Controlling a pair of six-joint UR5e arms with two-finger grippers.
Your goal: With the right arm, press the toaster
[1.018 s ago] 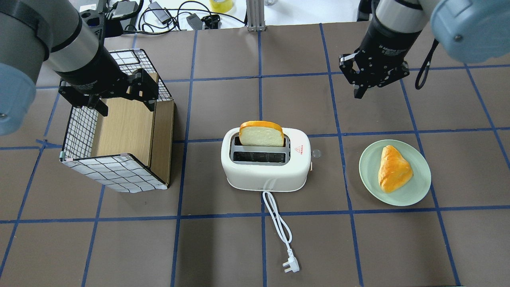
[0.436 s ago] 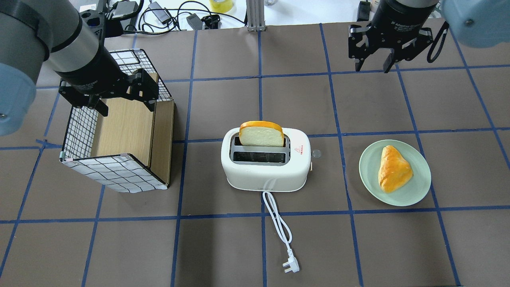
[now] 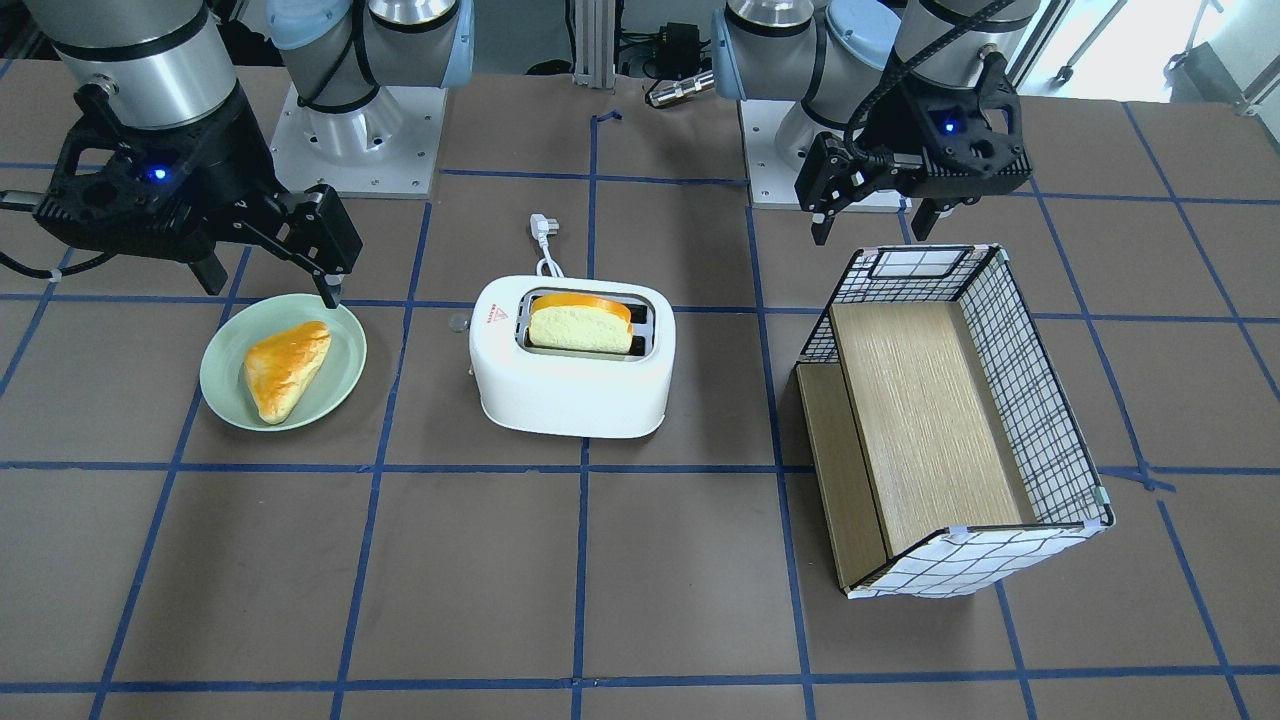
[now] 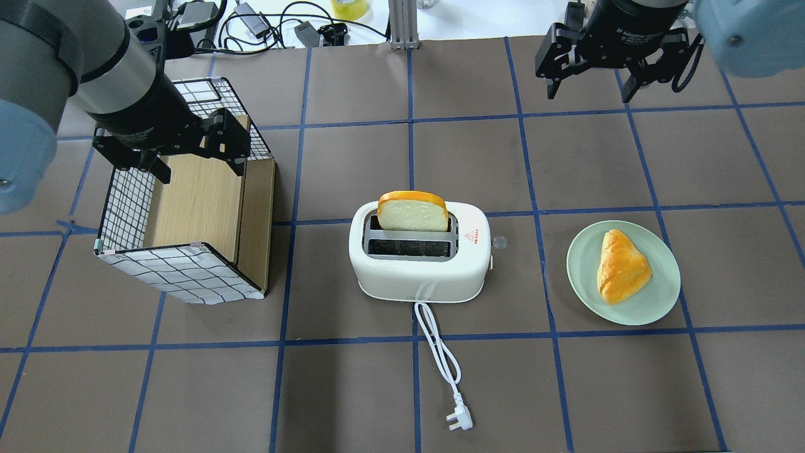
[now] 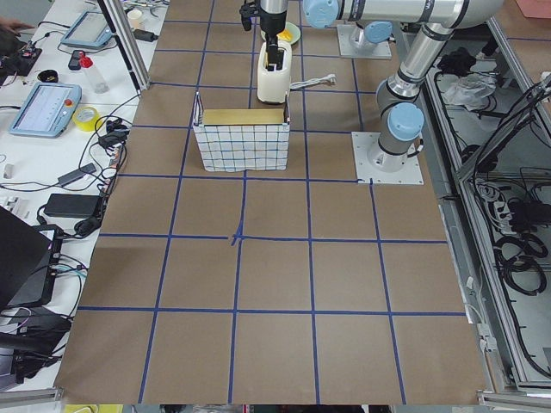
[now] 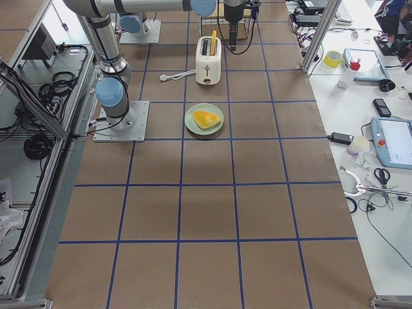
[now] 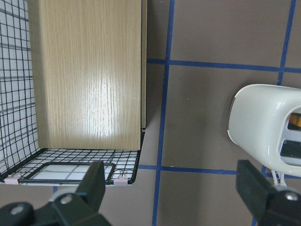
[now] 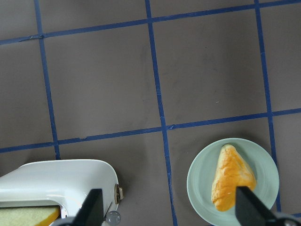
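While the white toaster (image 4: 418, 270) stands untouched, bread slice (image 4: 413, 214) in one slot, my right gripper (image 4: 589, 94) hangs released well beyond its lever end; my left gripper (image 4: 201, 171) gapes empty off its opposite end.

Toaster (image 4: 418, 261) mid-table, basket (image 4: 182, 277) on the robot's left, plate (image 4: 660, 302) on its right.

Below the right gripper (image 4: 589, 95), the toaster lies toward its left finger and the plate, bearing a pastry (image 4: 621, 265), toward its right. A bread slice (image 4: 413, 212) stands in the toaster's slot farther from the robot; its plug (image 4: 459, 420) lies on the robot's side. One finger of the left gripper (image 4: 202, 174) hangs over the basket's end wall, the other toward the toaster.
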